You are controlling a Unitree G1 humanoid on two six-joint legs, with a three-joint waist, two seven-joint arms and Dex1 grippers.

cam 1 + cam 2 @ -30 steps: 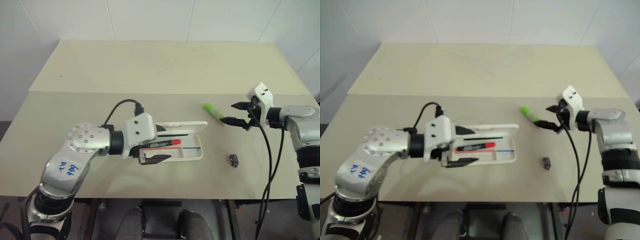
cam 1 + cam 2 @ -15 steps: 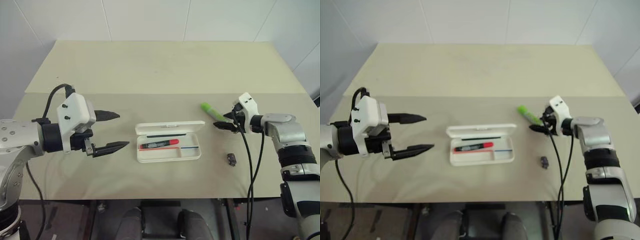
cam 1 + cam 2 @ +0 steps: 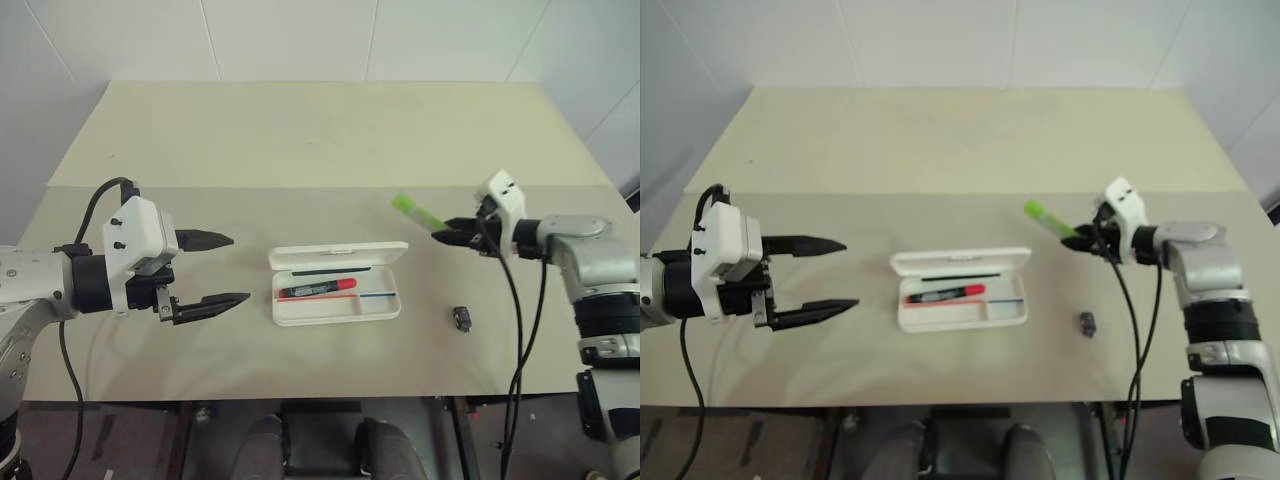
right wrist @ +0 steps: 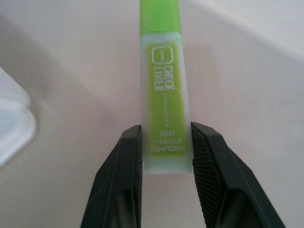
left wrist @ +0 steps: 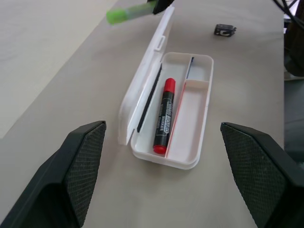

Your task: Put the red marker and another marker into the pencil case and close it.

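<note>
Progress check. The pencil case [image 3: 337,283] lies open at centre frame of the head view, lid hinged back toward the far side of the table [image 3: 300,140]. The red marker [image 3: 319,289] already rests inside it, lying along the compartment next to the lid, red cap toward frame right; the narrower compartment beside it looks empty apart from a thin dark line at its far end. First item judged done.

Second item in hand. The right gripper [image 4: 164,156], at right of centre in the head view, has its two fingers [image 4: 121,171] clamped on the tail end of the green highlighter [image 3: 418,214]. In the right wrist view both pads press the barrel at the bottom of the printed label. The highlighter points away toward frame upper left and appears raised off the table, though contact with the surface cannot be ruled out from the head view.

The left gripper [image 3: 215,270], at frame left, stands with jaws spread wide and holding nothing, well apart from the case.

A small dark lump [image 3: 464,318] sits on the table at lower right, untouched and not needed.

Left to do, by judgement: carry the highlighter to the case, set it in, release, then fold the lid shut.
</note>
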